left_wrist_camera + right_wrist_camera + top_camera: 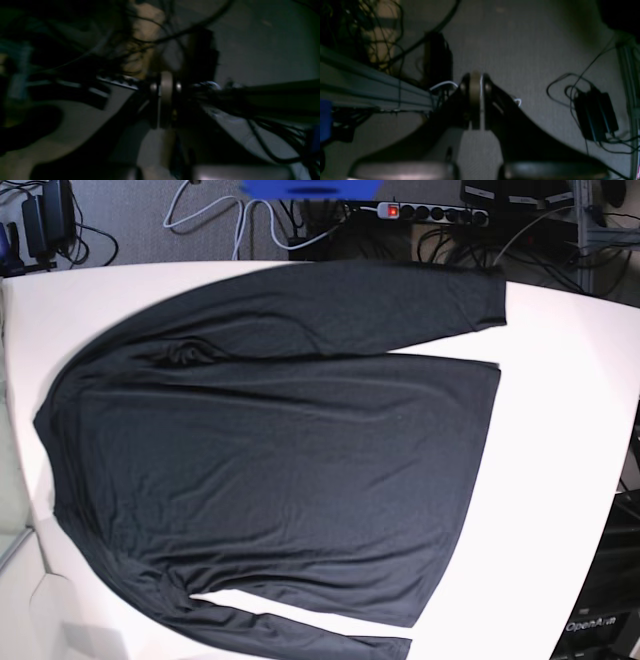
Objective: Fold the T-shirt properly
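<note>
**Shirt flat, grippers closed**

White table (560, 430) carries the shirt (280, 450) spread flat, collar left, hem right, with bare margin beyond. Left gripper (166, 100) and right gripper (475, 100) are closed, holding nothing, over floor.

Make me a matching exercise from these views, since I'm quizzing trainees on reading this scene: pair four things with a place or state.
Things:
1. T-shirt
2. Power strip
3. Left gripper
4. Table

Places or states:
A. white surface, bare along the base view's right side
B. shut, holding nothing, seen above cables and floor
C. spread flat, sleeves running along its body, not yet folded
D. on the floor beyond the table's far edge, red switch showing

Pairs: 1-C, 2-D, 3-B, 4-A
</note>
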`<state>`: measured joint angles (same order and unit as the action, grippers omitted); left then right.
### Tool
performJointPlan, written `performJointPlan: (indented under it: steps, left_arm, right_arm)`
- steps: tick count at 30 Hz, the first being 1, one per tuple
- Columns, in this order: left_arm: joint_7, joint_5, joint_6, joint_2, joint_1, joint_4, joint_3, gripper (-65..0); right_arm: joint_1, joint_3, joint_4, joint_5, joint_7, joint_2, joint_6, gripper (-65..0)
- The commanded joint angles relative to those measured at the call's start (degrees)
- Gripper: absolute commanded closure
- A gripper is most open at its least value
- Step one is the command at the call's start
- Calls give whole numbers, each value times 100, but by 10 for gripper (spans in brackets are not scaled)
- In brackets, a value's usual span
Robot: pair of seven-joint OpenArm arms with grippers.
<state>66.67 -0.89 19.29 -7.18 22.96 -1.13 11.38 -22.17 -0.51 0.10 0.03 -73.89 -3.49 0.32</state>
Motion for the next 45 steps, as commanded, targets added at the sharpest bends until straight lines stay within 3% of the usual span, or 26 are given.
performJointPlan:
  steps: [1,7,19,28,33,37,41,45]
  left_arm:
    - [247,5,18,2,126,-6,1,-6]
    - [906,14,18,-51,407,-6,1,-6]
    - [897,5,27,-16,697,-226,10,-6]
    - [818,-13,-43,344,2236,-3487,18,-10]
    - [-492,-549,10,485,3212,-6098,10,-129]
    - [-1766,-980,10,432,3484,-7523,1,-154]
    - [-2786,-1173,18,221,3475,-8191,10,-154]
    - [-3208,-1446,18,125,3484,-8349,10,-155]
  right_arm:
    - [-117,-6,-10,10,-334,-25,-62,0]
    - [-161,21,-10,36,-387,-34,-62,0]
    - [-284,29,56,45,-422,-139,-62,0]
    - [-2068,38,3590,45,-211,-148,-62,-1]
    - [-3079,223,5929,19,721,-113,-62,-1]
    - [-3378,214,7142,19,1468,-104,-62,-1]
    - [-3396,196,7845,10,2233,-104,-54,-1]
    - [-3387,179,8267,10,2839,-104,-54,-1]
